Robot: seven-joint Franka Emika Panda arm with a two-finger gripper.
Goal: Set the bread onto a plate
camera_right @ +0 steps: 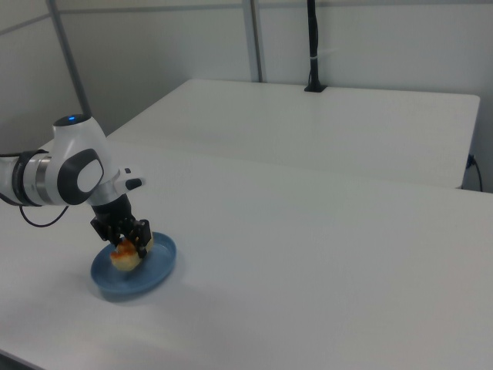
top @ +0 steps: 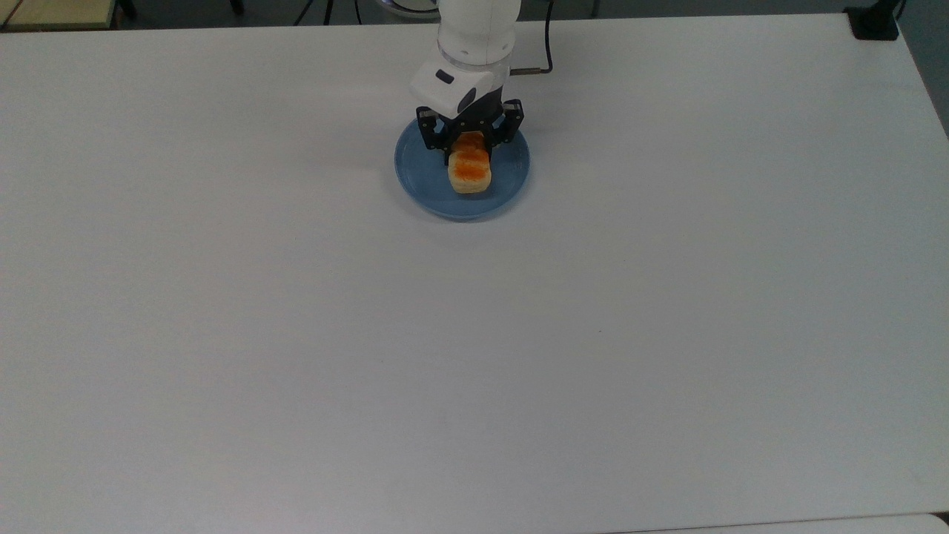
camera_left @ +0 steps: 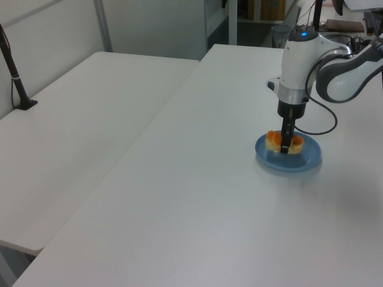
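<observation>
The bread [top: 470,171], a small loaf with an orange-brown top and cream sides, sits within the rim of the round light-blue plate [top: 422,174]. My gripper [top: 468,145] comes straight down from above and is shut on the bread across its middle. In the left view the bread [camera_left: 274,141] lies low over the plate [camera_left: 304,160] with the gripper [camera_left: 285,144] across its middle. The right view shows the bread [camera_right: 125,256] on the plate [camera_right: 152,273] under the gripper [camera_right: 128,239]. Whether the bread rests on the plate or hangs just above it, I cannot tell.
The white table [top: 474,334] stretches wide around the plate. A second white table [camera_left: 78,113] stands alongside on the left view's left. A black clamp [top: 873,22] sits at the top view's far right corner. A black cable [top: 547,44] trails from the arm's wrist.
</observation>
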